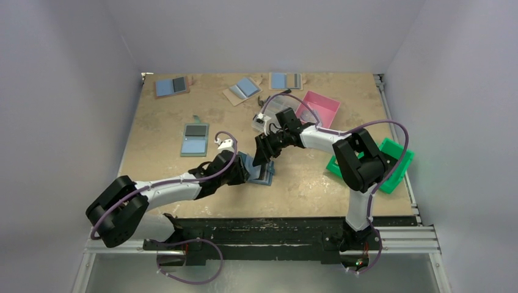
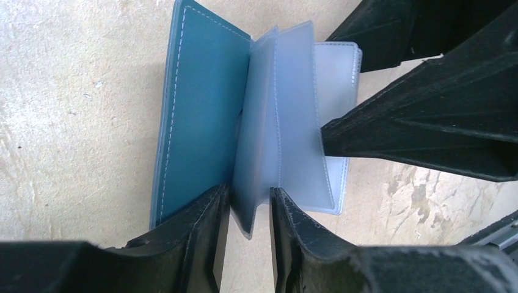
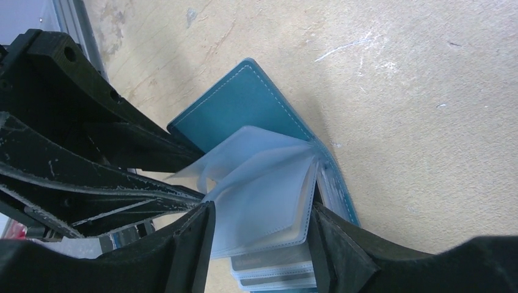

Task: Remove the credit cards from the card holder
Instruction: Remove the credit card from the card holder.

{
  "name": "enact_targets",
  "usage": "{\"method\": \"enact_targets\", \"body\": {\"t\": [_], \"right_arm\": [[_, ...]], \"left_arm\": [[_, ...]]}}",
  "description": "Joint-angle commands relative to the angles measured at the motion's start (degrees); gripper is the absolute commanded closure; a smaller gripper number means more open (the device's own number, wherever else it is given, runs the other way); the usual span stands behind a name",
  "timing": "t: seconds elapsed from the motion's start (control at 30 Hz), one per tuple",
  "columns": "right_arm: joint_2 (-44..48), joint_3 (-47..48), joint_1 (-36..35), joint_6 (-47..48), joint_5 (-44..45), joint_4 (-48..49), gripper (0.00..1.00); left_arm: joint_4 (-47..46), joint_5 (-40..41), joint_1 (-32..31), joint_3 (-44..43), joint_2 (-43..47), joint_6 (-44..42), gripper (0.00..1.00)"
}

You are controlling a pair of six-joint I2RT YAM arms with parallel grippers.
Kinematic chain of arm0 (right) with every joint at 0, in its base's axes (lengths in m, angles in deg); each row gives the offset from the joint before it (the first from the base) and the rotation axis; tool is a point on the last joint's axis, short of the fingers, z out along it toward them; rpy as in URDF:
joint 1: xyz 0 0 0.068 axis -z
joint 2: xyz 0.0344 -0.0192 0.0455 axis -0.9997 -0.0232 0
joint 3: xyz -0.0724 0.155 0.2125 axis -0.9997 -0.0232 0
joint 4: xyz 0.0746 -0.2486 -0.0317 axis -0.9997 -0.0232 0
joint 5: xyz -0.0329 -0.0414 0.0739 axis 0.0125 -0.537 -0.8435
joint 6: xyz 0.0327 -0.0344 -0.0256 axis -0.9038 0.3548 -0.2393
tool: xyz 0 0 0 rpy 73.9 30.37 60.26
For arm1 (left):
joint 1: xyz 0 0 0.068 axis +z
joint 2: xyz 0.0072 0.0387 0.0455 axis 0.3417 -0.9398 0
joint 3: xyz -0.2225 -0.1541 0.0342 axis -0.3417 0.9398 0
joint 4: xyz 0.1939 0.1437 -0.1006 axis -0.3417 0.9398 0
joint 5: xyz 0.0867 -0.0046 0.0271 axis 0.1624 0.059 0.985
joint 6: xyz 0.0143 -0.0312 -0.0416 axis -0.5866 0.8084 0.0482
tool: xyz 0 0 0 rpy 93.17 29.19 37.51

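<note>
Straddling clear sleeves [image 2: 293, 122] of the card holder [image 2: 201, 116], left pincer [image 2: 249, 232] faces right pincer [image 3: 262, 244].

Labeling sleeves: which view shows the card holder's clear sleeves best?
Left wrist: sleeves fan apart, each edge distinct, beside teal cover. Right wrist shows them, fingers covering part. Top external: card holder mostly hidden by arms.

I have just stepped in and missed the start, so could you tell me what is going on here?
Both arms are working on the card holder, which lies open mid-table. The left gripper brackets a few of its clear sleeves. The right gripper straddles the fanned sleeves, jaws apart. Nothing has visibly been pulled out yet.
</note>
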Motion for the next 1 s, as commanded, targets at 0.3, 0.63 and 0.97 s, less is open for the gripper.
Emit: {"method": "enact_targets", "body": {"t": [0.3,0.63,0.97], "right_arm": [[0.9,0.8,0.1,-1.0,-3.4,1.5,0.4],[1.1,0.8,0.2,-1.1,-2.3,1.4,0.44],[0.6,0.9,0.2,-1.5,-0.8,1.5,0.66]], "left_arm": [[0.6,2.5,1.5,-0.8,-0.5,0.0,0.68],[0.6,2.3,1.9,-0.3,1.5,-0.2,0.68],[2.6,1.4,2.0,-0.3,9.6,-1.6,0.63]]}}
